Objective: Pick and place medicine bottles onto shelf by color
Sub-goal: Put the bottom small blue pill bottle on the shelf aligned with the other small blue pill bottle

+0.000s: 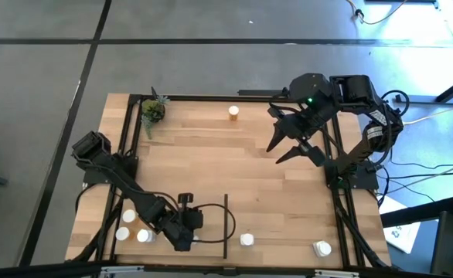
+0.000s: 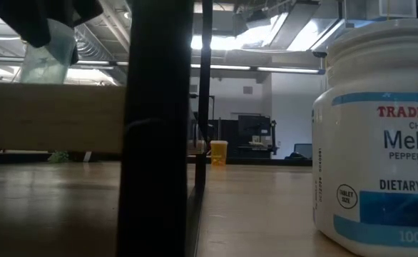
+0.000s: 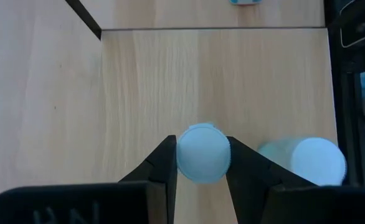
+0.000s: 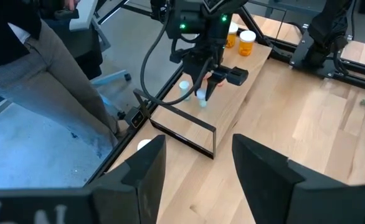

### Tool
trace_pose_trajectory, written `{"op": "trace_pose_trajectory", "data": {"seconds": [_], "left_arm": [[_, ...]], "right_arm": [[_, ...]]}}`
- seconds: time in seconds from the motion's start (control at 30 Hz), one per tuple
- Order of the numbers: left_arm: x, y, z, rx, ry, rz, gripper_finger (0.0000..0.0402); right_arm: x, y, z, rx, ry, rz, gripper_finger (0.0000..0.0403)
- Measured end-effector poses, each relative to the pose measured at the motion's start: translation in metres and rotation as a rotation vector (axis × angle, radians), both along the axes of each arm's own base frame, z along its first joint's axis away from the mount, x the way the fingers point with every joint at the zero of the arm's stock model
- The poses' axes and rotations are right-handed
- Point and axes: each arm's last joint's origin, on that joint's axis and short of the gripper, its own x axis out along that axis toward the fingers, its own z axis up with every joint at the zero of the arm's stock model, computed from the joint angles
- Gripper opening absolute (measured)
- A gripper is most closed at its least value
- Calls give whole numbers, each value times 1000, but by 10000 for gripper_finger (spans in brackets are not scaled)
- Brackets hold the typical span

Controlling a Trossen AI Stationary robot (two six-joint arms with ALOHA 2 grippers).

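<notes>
Right now my left gripper [image 1: 186,234] sits low at the near edge of the shelf [image 1: 211,154], just left of the thin black divider strip [image 1: 226,225]. Tight here: black rail [image 3: 350,81] close beside it, second white-capped bottle [image 3: 313,160] just beside the one I'm on. Open plank ahead up to the divider.

Left jaws narrowed around a small white-capped bottle [image 3: 202,152], both fingers [image 3: 161,171] touching its cap. Clamped.

Right gripper [image 1: 292,145] hangs over the far right part of the board, fingers spread, holding nothing. Wide bare wood under it.

Other bottles: orange one [image 1: 233,113] at the far edge, white ones [image 1: 246,240] near the front, cluster [image 1: 130,228] front left.
</notes>
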Motion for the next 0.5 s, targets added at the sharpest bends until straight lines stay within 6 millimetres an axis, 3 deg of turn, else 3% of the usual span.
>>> {"op": "trace_pose_trajectory", "data": {"seconds": [0.5], "left_arm": [[0,0,0,-8,4,4,92]], "right_arm": [[0,0,0,4,3,-4,186]]}}
